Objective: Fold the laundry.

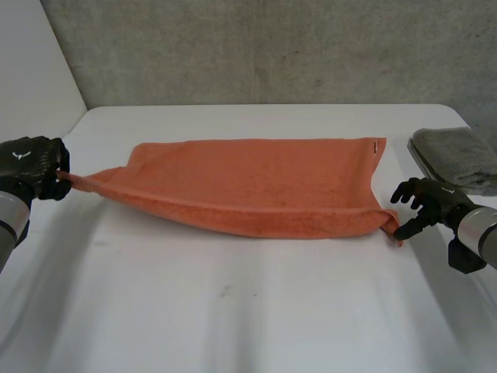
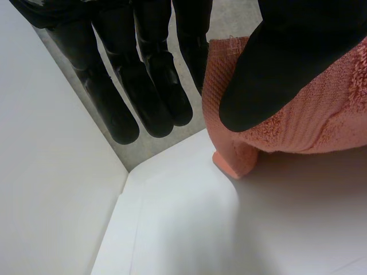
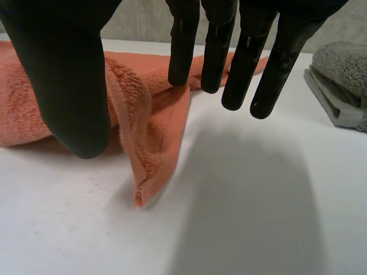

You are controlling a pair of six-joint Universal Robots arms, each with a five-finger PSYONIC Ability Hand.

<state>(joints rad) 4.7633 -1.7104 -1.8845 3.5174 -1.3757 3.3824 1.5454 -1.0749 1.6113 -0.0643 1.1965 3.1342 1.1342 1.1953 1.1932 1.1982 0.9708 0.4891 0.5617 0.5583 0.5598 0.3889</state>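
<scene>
An orange towel (image 1: 256,183), folded in half, lies lengthwise across the white table (image 1: 233,311). My left hand (image 1: 31,163) is at its left end, lifting a corner slightly off the table. In the left wrist view the thumb (image 2: 275,63) pinches that towel corner (image 2: 321,114), with the other fingers (image 2: 143,86) held straight beside it. My right hand (image 1: 427,200) hovers at the near right corner with its fingers spread. In the right wrist view that towel corner (image 3: 155,114) rests on the table between the thumb (image 3: 63,74) and the fingers (image 3: 229,57), not gripped.
A folded grey towel (image 1: 458,155) lies at the table's far right, just behind my right hand, and appears beside the fingers as the grey towel (image 3: 344,80). A grey wall stands behind the table.
</scene>
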